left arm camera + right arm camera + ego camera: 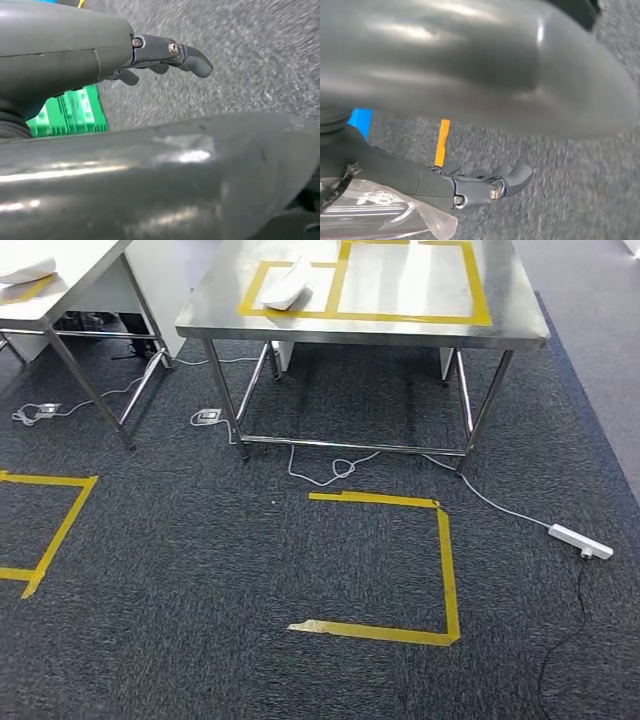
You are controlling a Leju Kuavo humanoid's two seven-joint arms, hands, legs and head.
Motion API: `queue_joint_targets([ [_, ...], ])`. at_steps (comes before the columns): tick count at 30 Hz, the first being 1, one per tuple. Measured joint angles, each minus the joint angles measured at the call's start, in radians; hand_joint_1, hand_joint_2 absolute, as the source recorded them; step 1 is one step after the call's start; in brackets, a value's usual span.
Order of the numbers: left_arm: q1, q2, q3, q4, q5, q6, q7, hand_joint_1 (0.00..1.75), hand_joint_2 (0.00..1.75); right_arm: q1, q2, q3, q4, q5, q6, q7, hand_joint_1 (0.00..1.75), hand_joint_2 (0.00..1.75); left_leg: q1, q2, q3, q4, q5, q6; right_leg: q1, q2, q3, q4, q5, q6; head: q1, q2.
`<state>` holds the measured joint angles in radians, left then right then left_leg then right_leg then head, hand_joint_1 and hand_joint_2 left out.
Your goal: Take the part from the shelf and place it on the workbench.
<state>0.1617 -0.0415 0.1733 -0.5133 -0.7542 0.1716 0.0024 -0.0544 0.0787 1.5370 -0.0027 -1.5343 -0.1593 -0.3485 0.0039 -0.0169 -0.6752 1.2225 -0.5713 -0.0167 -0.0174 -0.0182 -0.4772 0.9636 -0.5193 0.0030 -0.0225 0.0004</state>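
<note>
Your right hand hangs over the grey carpet with its dark fingers stretched almost straight and lying close together. A clear plastic bag sits right against the wrist end of that hand, touching its grey cover. You cannot tell from the right wrist view whether the hand is gripping the bag or the bag merely lies against it, and what the bag holds is too blurred to make out.

Your left hand also hangs above the carpet, fingers extended and slightly apart with nothing in them; a green crate shows just past its cover.

Ahead of you in the head view, the steel workbench stands at the far side of the carpet, marked with yellow tape boxes. A white object lies in the left box. On the floor nearer to you is a yellow tape outline, with a white power strip to its right.
</note>
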Motion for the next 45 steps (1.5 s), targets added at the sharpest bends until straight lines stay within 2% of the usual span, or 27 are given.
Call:
queue_joint_targets([
  [2,0.003,-0.001,0.001,0.000,0.000,-0.008,0.007,0.00,0.00,0.002,0.000,0.000,0.000,0.000,0.000,0.001,0.00,0.00,0.001,0.009,-0.019,0.066,-0.015,-0.002,0.003,-0.029,-0.001,0.000,-0.001,0.000,0.000,0.000],
  [3,0.007,-0.001,0.001,-0.001,0.000,-0.012,0.011,0.00,0.00,0.000,0.000,0.000,0.000,0.000,0.000,0.002,0.00,0.00,0.002,0.012,0.001,0.036,0.007,0.000,0.003,-0.041,0.000,0.000,-0.002,0.000,0.000,0.000],
  [5,0.014,-0.002,0.001,-0.008,0.000,-0.019,0.020,0.00,0.00,-0.003,0.000,0.000,0.000,0.001,0.000,0.002,0.00,0.00,-0.002,0.044,0.079,-0.105,0.069,0.010,0.006,-0.063,0.004,0.000,-0.006,0.003,0.000,0.000],
  [7,0.018,-0.003,0.001,-0.021,0.000,-0.029,0.032,0.00,0.00,-0.005,0.000,0.000,0.000,0.002,0.000,0.001,0.00,0.00,-0.009,0.078,0.134,-0.213,0.096,0.023,0.012,-0.083,0.003,0.002,-0.013,0.011,0.001,0.000],
  [8,0.021,-0.003,0.002,-0.028,0.000,-0.034,0.039,0.00,0.00,-0.006,0.000,0.000,0.000,0.002,0.000,0.001,0.00,0.00,-0.013,0.083,0.140,-0.230,0.094,0.028,0.014,-0.094,0.002,0.003,-0.016,0.017,0.001,0.000],
  [10,0.030,-0.004,0.002,-0.041,0.000,-0.043,0.049,0.00,0.00,-0.011,0.000,0.000,0.000,0.002,0.000,0.001,0.00,0.00,-0.013,0.065,0.137,-0.235,0.096,0.040,0.014,-0.106,0.010,0.002,-0.020,0.028,0.001,0.000],
  [12,0.040,-0.007,0.002,-0.051,0.002,-0.047,0.056,0.00,0.00,-0.015,0.000,0.000,0.000,0.003,0.000,0.000,0.00,0.00,-0.008,0.046,0.137,-0.242,0.105,0.054,0.010,-0.064,0.002,0.032,-0.045,0.039,0.004,0.000],
  [14,0.043,-0.012,0.003,-0.063,0.008,-0.041,0.061,0.00,0.00,-0.013,0.000,0.000,0.000,0.003,-0.002,-0.001,0.00,0.00,-0.006,0.026,0.132,-0.245,0.112,0.063,0.007,-0.004,-0.054,0.147,-0.109,0.046,0.008,0.000],
  [16,0.043,-0.020,0.005,-0.073,0.015,-0.030,0.065,0.00,0.00,-0.009,0.000,0.000,0.000,0.003,-0.003,-0.001,0.00,0.00,-0.007,-0.001,0.126,-0.244,0.114,0.067,0.006,0.015,-0.125,0.286,-0.160,0.048,0.008,0.000],
  [17,0.044,-0.024,0.007,-0.076,0.017,-0.027,0.067,0.00,0.00,-0.008,0.000,0.000,0.000,0.003,-0.004,-0.001,0.00,0.00,-0.007,-0.015,0.125,-0.243,0.115,0.067,0.006,0.017,-0.142,0.314,-0.157,0.049,0.008,0.000],
  [18,0.046,-0.029,0.009,-0.078,0.018,-0.023,0.069,0.00,0.00,-0.008,0.000,0.000,0.000,0.003,-0.004,-0.001,0.00,0.00,-0.007,-0.030,0.126,-0.242,0.116,0.066,0.006,0.018,-0.140,0.298,-0.132,0.048,0.008,0.000],
  [19,0.047,-0.034,0.010,-0.081,0.018,-0.017,0.073,0.00,0.00,-0.008,0.000,0.000,0.000,0.003,-0.005,-0.001,0.00,0.00,-0.007,-0.044,0.127,-0.241,0.116,0.065,0.005,0.024,-0.118,0.242,-0.092,0.047,0.008,0.000],
  [21,0.049,-0.045,0.011,-0.089,0.017,-0.002,0.086,0.00,0.00,-0.008,0.000,0.000,0.000,0.002,-0.001,-0.002,0.00,0.00,-0.008,-0.070,0.124,-0.235,0.115,0.060,0.000,0.073,-0.057,0.094,-0.021,0.043,0.008,0.000],
  [23,0.049,-0.056,0.011,-0.099,0.019,0.006,0.098,0.00,0.00,-0.008,-0.001,0.000,0.000,0.005,0.011,-0.002,0.00,0.00,-0.009,-0.095,0.114,-0.229,0.118,0.048,-0.003,0.115,-0.026,0.021,-0.002,0.036,0.008,0.000],
  [25,0.053,-0.061,0.011,-0.105,0.025,0.006,0.103,0.00,0.00,-0.008,-0.001,0.000,0.000,0.009,0.023,-0.003,0.00,0.00,-0.005,-0.121,0.104,-0.228,0.124,0.033,-0.001,0.101,-0.021,0.016,-0.002,0.025,0.008,0.000],
  [26,0.056,-0.063,0.010,-0.106,0.031,0.006,0.105,0.00,0.00,-0.008,-0.001,0.000,0.000,0.011,0.027,-0.004,0.00,0.00,-0.005,-0.120,0.099,-0.224,0.122,0.027,-0.002,0.087,-0.017,0.013,0.001,0.019,0.008,0.000],
  [28,0.059,-0.065,0.009,-0.106,0.045,0.008,0.108,0.00,0.00,-0.008,0.000,0.000,0.000,0.013,0.031,-0.006,0.00,0.00,-0.006,-0.073,0.074,-0.168,0.084,0.017,-0.006,0.055,-0.014,0.006,0.007,0.008,0.000,0.000],
  [30,0.056,-0.067,0.006,-0.107,0.058,0.010,0.111,0.00,0.00,-0.004,-0.001,0.000,0.000,0.013,0.033,-0.007,0.00,0.00,-0.002,-0.013,0.019,-0.043,0.014,0.007,-0.003,0.018,-0.015,0.005,0.006,0.002,-0.008,0.000],
  [32,0.054,-0.067,0.002,-0.107,0.069,0.012,0.112,0.00,0.00,0.000,-0.001,0.001,0.000,0.014,0.038,-0.007,0.00,0.00,0.005,0.006,-0.018,0.049,-0.018,-0.001,-0.002,-0.019,-0.019,0.005,0.002,0.001,-0.008,0.000],
  [33,0.055,-0.067,0.000,-0.107,0.074,0.013,0.112,0.00,0.00,0.000,-0.001,0.001,0.000,0.014,0.042,-0.008,0.00,0.00,0.008,0.010,-0.011,0.044,-0.008,-0.004,-0.002,-0.034,-0.021,0.005,0.000,0.002,-0.008,0.000],
  [34,0.056,-0.067,-0.002,-0.107,0.078,0.014,0.113,0.00,0.00,0.000,-0.001,0.001,0.000,0.016,0.047,-0.008,0.00,0.00,0.010,0.017,0.016,0.001,0.016,-0.004,-0.002,-0.048,-0.020,0.005,-0.002,0.003,-0.009,0.000],
  [37,0.054,-0.067,-0.008,-0.107,0.091,0.016,0.113,0.00,0.00,-0.003,-0.001,0.004,0.000,0.022,0.061,-0.011,0.00,0.00,0.006,0.070,0.130,-0.193,0.079,0.005,0.003,-0.083,-0.011,0.006,-0.009,0.015,-0.007,0.000],
  [38,0.052,-0.066,-0.011,-0.107,0.095,0.016,0.113,0.00,0.00,-0.004,-0.002,0.005,0.000,0.024,0.065,-0.012,0.00,0.00,0.003,0.081,0.145,-0.223,0.082,0.011,0.005,-0.093,-0.008,0.006,-0.011,0.021,-0.004,0.000],
  [40,0.052,-0.066,-0.014,-0.107,0.102,0.017,0.112,0.00,0.00,-0.007,-0.002,0.006,0.000,0.029,0.072,-0.016,0.00,0.00,-0.001,0.068,0.143,-0.232,0.082,0.023,0.005,-0.109,0.004,0.003,-0.011,0.034,0.001,0.000],
  [41,0.054,-0.066,-0.016,-0.107,0.107,0.017,0.112,0.00,0.00,-0.010,-0.003,0.007,0.000,0.030,0.075,-0.018,0.00,0.00,-0.001,0.059,0.143,-0.235,0.085,0.029,0.003,-0.102,0.007,0.004,-0.014,0.041,0.001,0.000],
  [43,0.055,-0.065,-0.018,-0.107,0.117,0.020,0.112,0.00,0.00,-0.012,-0.005,0.010,0.000,0.033,0.078,-0.023,0.00,0.00,0.003,0.042,0.143,-0.242,0.093,0.042,-0.001,-0.051,-0.010,0.046,-0.047,0.050,0.003,0.000],
  [45,0.051,-0.065,-0.025,-0.106,0.128,0.022,0.111,0.00,0.00,-0.007,-0.007,0.013,0.000,0.038,0.079,-0.027,0.00,0.00,0.004,0.019,0.140,-0.243,0.098,0.050,-0.002,0.003,-0.074,0.175,-0.111,0.052,0.004,0.000],
])
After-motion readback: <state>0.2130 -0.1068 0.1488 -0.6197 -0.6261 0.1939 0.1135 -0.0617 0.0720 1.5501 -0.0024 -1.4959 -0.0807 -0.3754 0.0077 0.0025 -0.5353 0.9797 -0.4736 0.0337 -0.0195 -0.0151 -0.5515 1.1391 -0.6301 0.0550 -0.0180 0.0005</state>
